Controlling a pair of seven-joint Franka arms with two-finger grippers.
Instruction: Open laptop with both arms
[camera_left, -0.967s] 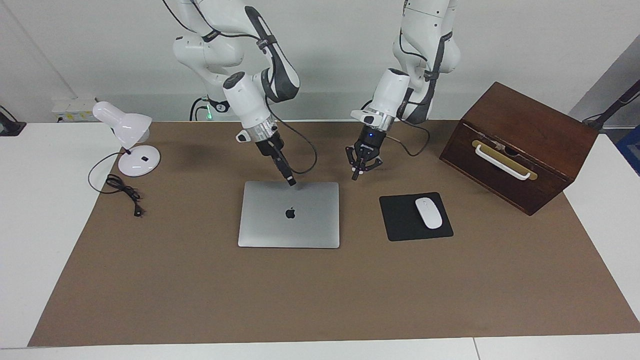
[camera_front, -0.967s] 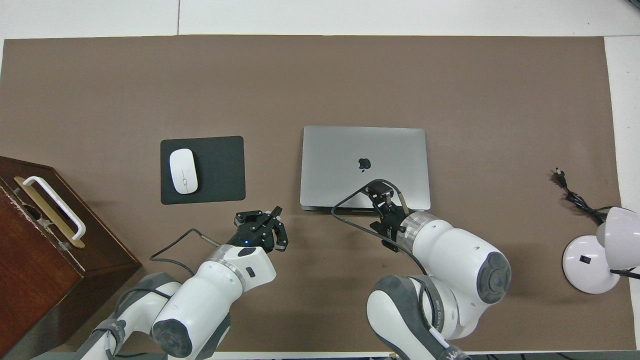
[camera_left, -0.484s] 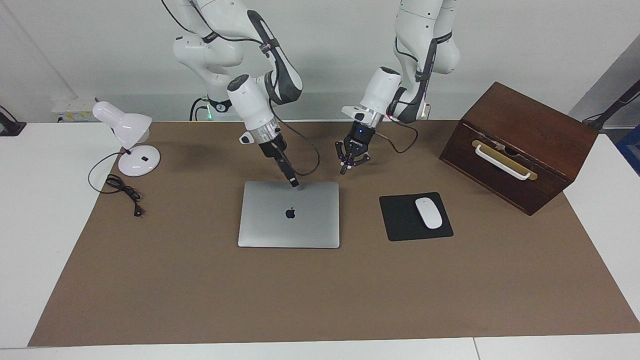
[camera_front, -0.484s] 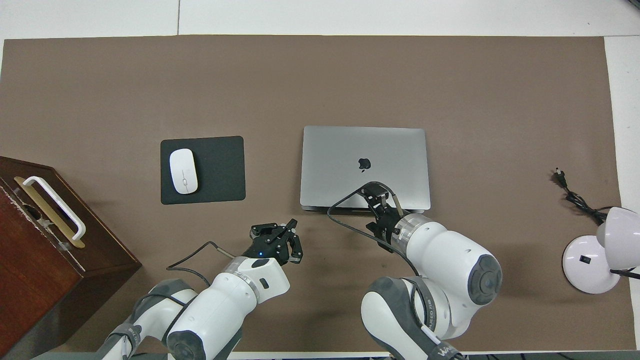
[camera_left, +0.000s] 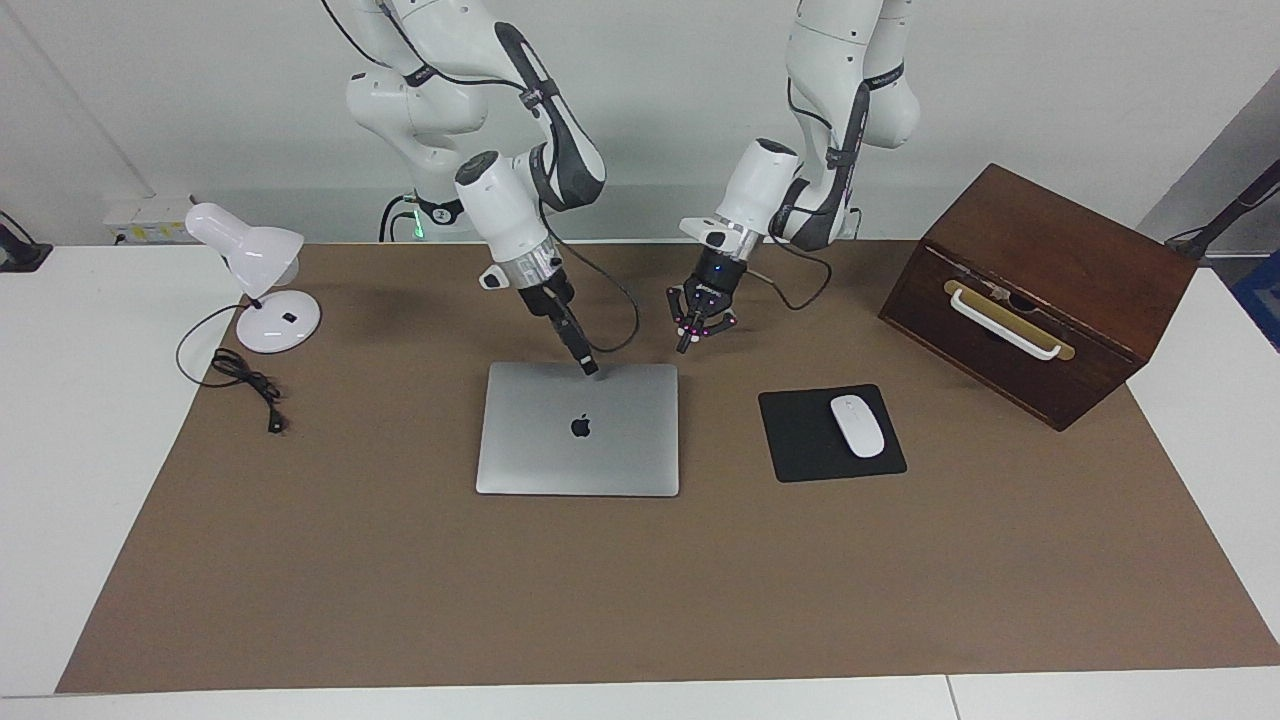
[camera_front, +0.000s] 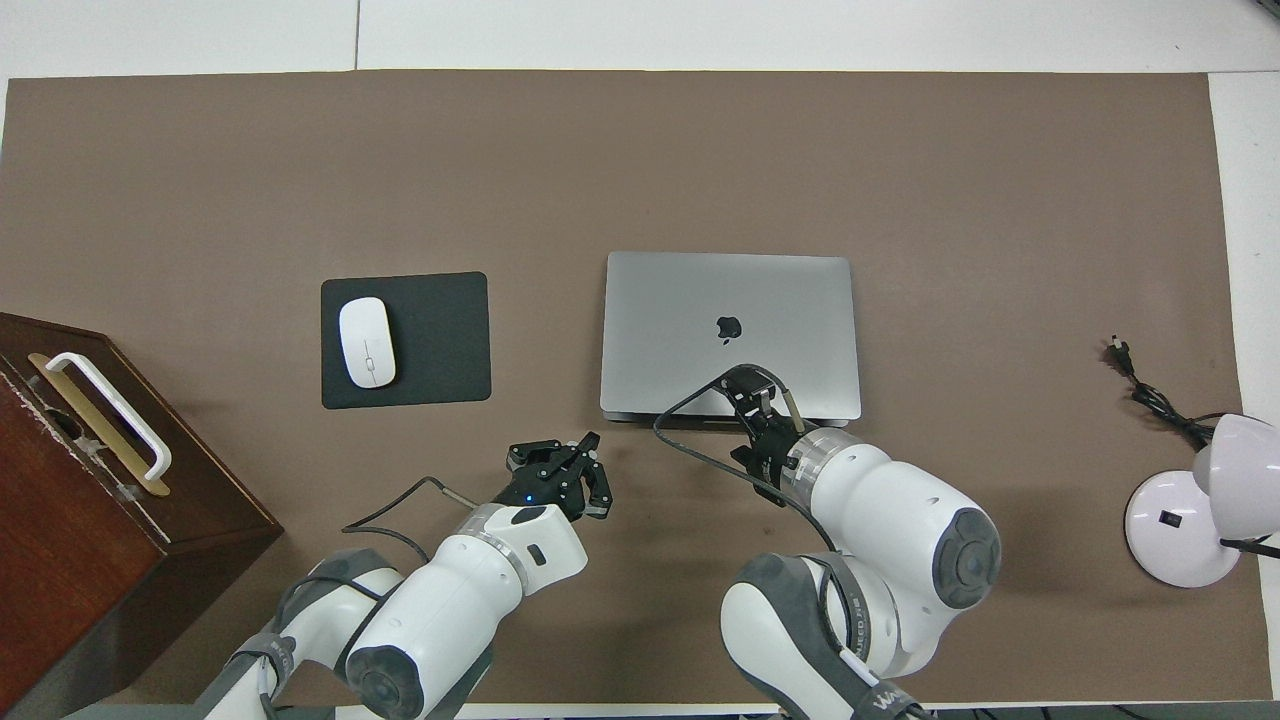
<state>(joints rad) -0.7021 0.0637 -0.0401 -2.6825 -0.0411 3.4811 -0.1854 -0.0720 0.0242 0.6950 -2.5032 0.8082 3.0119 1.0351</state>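
Note:
The silver-grey laptop (camera_left: 578, 430) lies shut and flat on the brown mat, its dark logo up; it also shows in the overhead view (camera_front: 730, 300). My right gripper (camera_left: 589, 367) is open, and its tip is down at the middle of the laptop's edge nearest the robots; in the overhead view the right gripper (camera_front: 750, 383) covers that edge. My left gripper (camera_left: 690, 340) is shut and empty. It hangs a little above the mat, off the laptop's robot-side corner toward the left arm's end; the overhead view shows the left gripper (camera_front: 553, 448) too.
A black mouse pad (camera_left: 800, 440) with a white mouse (camera_left: 857, 426) lies beside the laptop toward the left arm's end. A dark wooden box (camera_left: 1040, 290) with a white handle stands past it. A white desk lamp (camera_left: 262, 275) and its cord (camera_left: 250, 385) are at the right arm's end.
My left gripper has swung toward the laptop's robot-side corner. My right gripper has stayed at the laptop's edge, shifting only slightly. The laptop has not moved.

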